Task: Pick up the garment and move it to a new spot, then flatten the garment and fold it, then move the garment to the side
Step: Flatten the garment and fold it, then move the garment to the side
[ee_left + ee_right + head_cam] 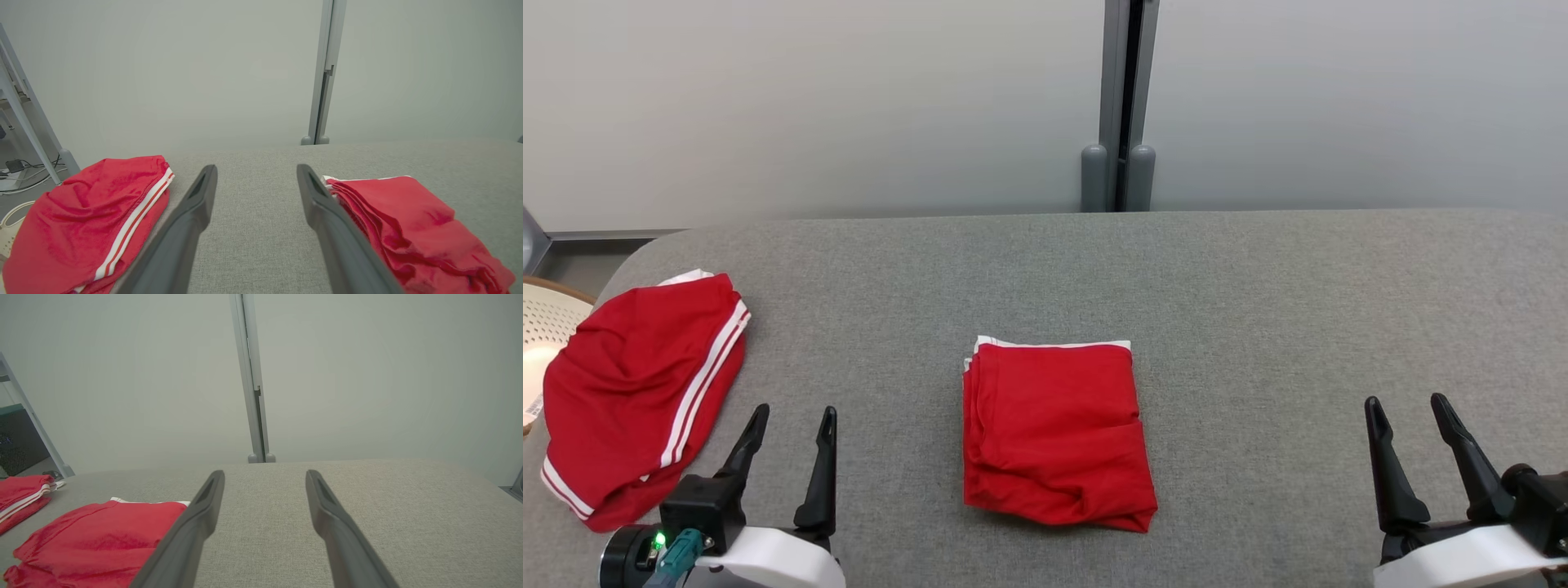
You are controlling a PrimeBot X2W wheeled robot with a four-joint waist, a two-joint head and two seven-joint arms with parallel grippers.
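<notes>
A red garment (1054,433) lies folded into a neat rectangle in the middle of the grey table (1258,327), a white hem showing along its far edge. It also shows at the right of the left wrist view as the garment (412,228) and at the lower left of the right wrist view as the garment (98,539). My left gripper (794,418) rests open at the lower left, apart from the cloth. My right gripper (1409,407) stands open at the lower right, well clear of it. Nothing sits between either pair of fingers.
A second red garment (637,392) with white side stripes lies rumpled at the table's left edge. A pale perforated basket (543,327) stands just beyond that edge. Grey partition walls with a post (1123,106) rise behind the table.
</notes>
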